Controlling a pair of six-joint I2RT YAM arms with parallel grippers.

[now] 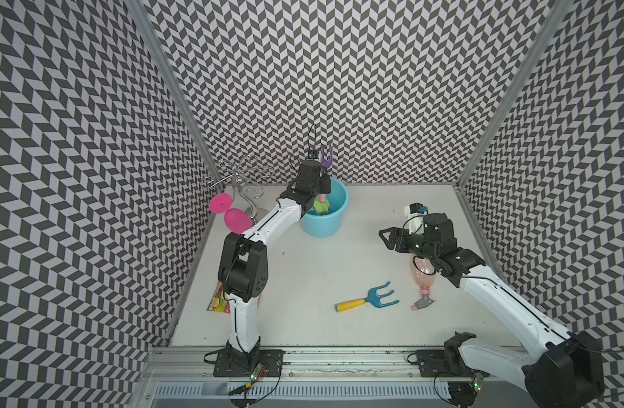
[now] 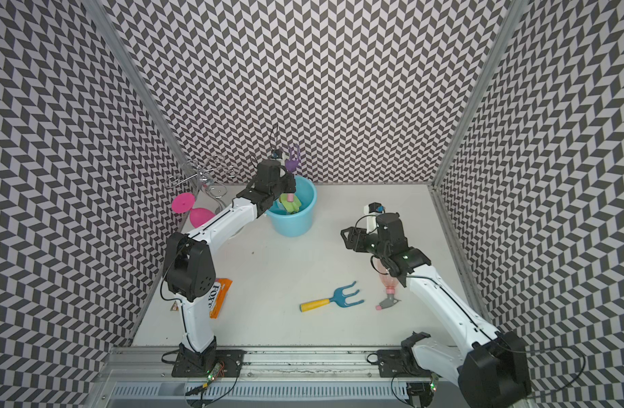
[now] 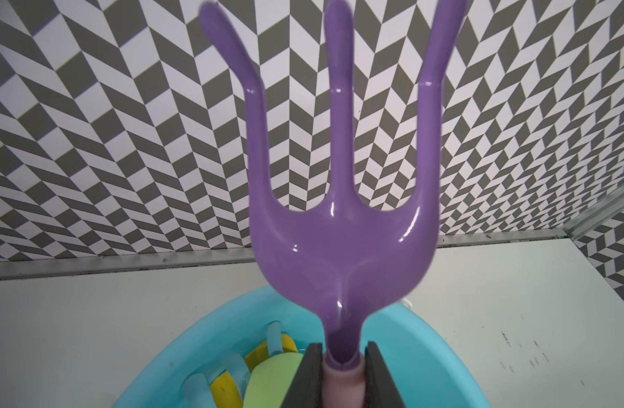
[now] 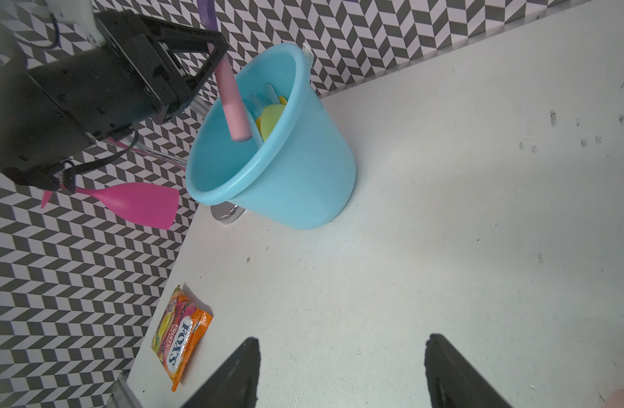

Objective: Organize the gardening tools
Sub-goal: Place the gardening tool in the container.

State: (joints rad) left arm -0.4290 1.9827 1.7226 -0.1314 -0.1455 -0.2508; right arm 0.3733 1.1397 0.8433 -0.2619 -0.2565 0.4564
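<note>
You're past halfway: left claw (image 3: 343,349) grips the purple plastic fork (image 3: 342,254) over the part-filled pale-blue plastic bucket (image 1: 333,226), right claw (image 4: 342,339) gapes empty, and the yellow-handled blue fork (image 1: 368,300) and translucent pink spray bottle (image 1: 423,279) lie on the bench (image 1: 303,268).

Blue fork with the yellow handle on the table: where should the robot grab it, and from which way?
Probably by the yellow handle, with the open right claw coming straight down from above and closing across its width. The blue fork lies flat on the table; the handle is a straight, round bar, while the prongs curve and spread apart.
</note>
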